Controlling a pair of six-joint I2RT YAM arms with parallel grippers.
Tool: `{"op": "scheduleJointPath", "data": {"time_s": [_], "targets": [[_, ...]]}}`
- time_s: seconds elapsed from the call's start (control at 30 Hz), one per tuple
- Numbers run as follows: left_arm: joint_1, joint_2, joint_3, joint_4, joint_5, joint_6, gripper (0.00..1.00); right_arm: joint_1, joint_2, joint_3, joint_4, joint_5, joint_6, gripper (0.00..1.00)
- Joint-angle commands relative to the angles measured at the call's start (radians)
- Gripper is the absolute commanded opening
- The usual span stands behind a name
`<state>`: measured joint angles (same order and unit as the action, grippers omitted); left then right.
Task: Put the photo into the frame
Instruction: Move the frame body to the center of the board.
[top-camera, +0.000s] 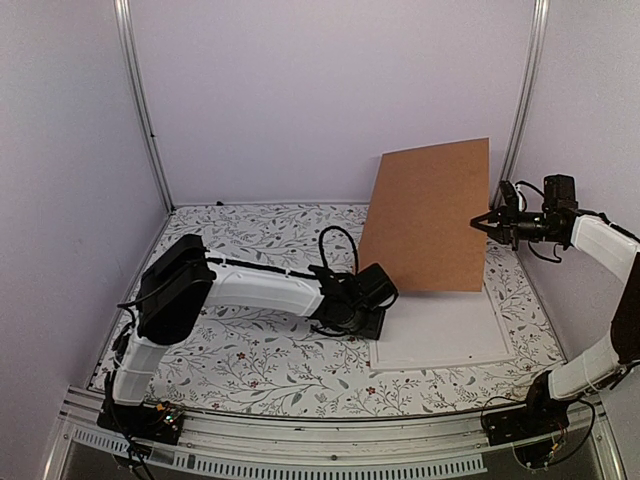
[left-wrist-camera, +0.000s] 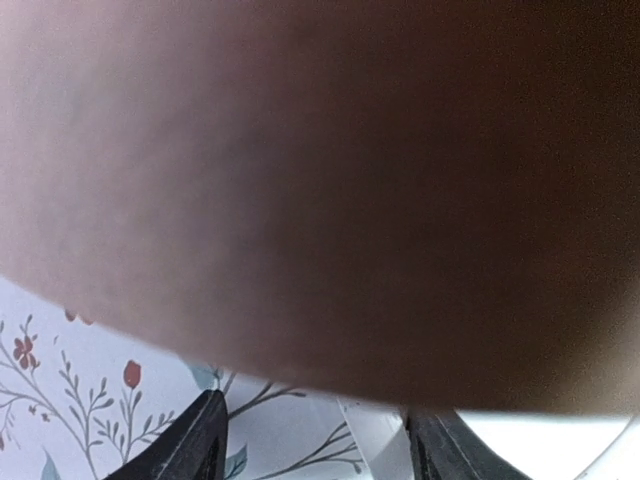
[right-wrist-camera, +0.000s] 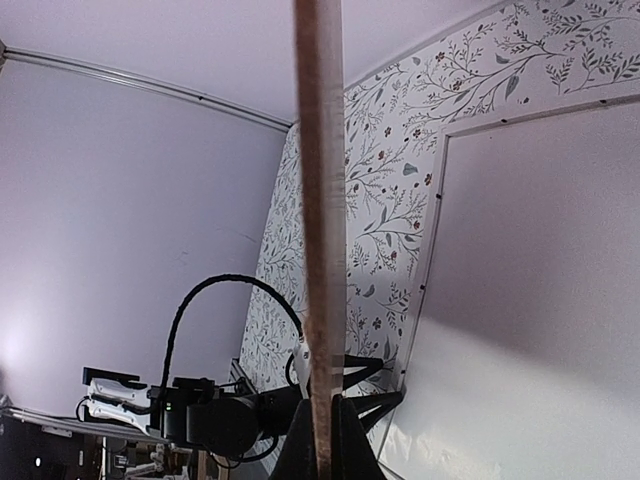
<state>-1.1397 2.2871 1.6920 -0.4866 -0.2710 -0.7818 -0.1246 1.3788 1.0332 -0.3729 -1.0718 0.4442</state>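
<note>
The frame (top-camera: 440, 362) lies flat on the table at the right, thin white rim, pale sheet inside; its rim also shows in the right wrist view (right-wrist-camera: 437, 200) and in the left wrist view (left-wrist-camera: 380, 440). The photo's dark printed face is not in view. A plain brown backing board (top-camera: 430, 215) stands tilted over the frame's far part. My right gripper (top-camera: 485, 225) is shut on the board's right edge (right-wrist-camera: 318, 200). My left gripper (top-camera: 375, 295) is open, low at the frame's left edge under the board (left-wrist-camera: 350, 200). One of its fingers (left-wrist-camera: 200, 440) is over the tablecloth.
The table has a floral cloth (top-camera: 260, 360). Plain walls and metal posts (top-camera: 140, 100) enclose the cell. The left arm (top-camera: 250, 285) stretches across the table's middle, with its cable looped above.
</note>
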Motion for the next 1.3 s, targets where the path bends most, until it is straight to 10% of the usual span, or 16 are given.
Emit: {"op": "scheduleJointPath", "data": {"time_s": [0.0, 0.67, 1.27], "targets": [[0.003, -0.02, -0.105, -0.079, 0.004, -0.021, 0.61, 0.006, -0.03, 0.013, 0.032, -0.07, -0.005, 0.0], [0.078, -0.315, -0.62, 0.098, 0.014, -0.179, 0.5, 0.006, -0.133, -0.008, -0.292, 0.107, -0.151, 0.0], [0.092, -0.432, -0.75, 0.133, 0.015, -0.231, 0.52, 0.072, -0.343, -0.274, -0.34, -0.023, -0.074, 0.0]]}}
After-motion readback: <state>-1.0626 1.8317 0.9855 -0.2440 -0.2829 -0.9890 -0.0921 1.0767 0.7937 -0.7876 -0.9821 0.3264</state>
